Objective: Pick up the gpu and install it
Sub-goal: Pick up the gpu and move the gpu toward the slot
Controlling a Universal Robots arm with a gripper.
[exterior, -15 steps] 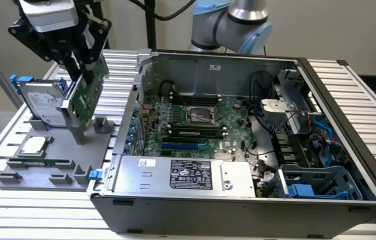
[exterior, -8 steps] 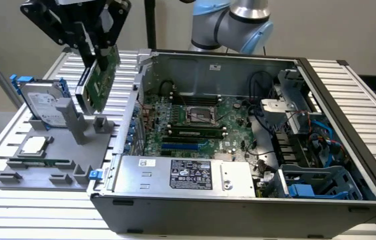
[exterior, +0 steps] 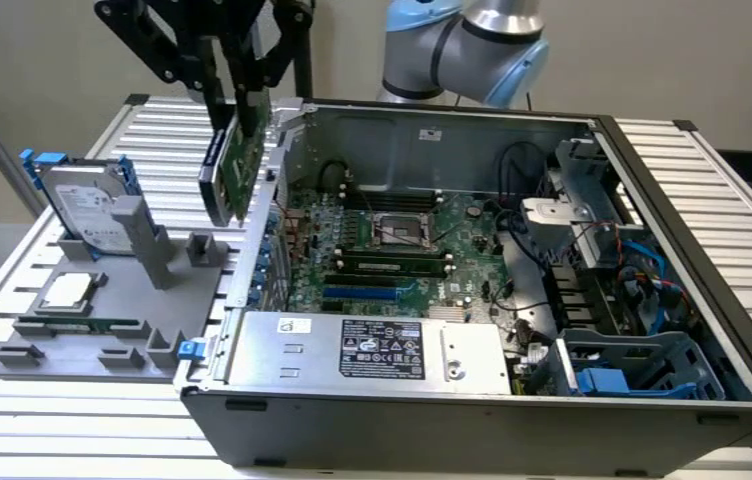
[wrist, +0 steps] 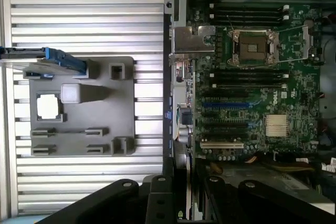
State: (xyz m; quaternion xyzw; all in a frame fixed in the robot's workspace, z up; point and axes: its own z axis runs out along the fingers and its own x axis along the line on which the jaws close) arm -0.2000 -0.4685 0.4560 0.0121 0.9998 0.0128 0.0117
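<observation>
**Bare metal, grey plastic, green circuit board**

The table (exterior: pixel 69 430) is ribbed pale metal with a soft sheen. The computer case (exterior: pixel 483 425) is matt dark grey painted metal outside and dull bare sheet metal inside, and its power supply (exterior: pixel 470 350) is satin steel with a printed label. The motherboard (exterior: pixel 403 235) is green lacquered board. The holder (exterior: pixel 183 300) is matt grey plastic. The hard drive (exterior: pixel 89 205) has a shiny silver top and blue plastic rails. The graphics card (exterior: pixel 249 150) is green board on one face and black on the other, gripped by a matt black gripper (exterior: pixel 236 103).
</observation>
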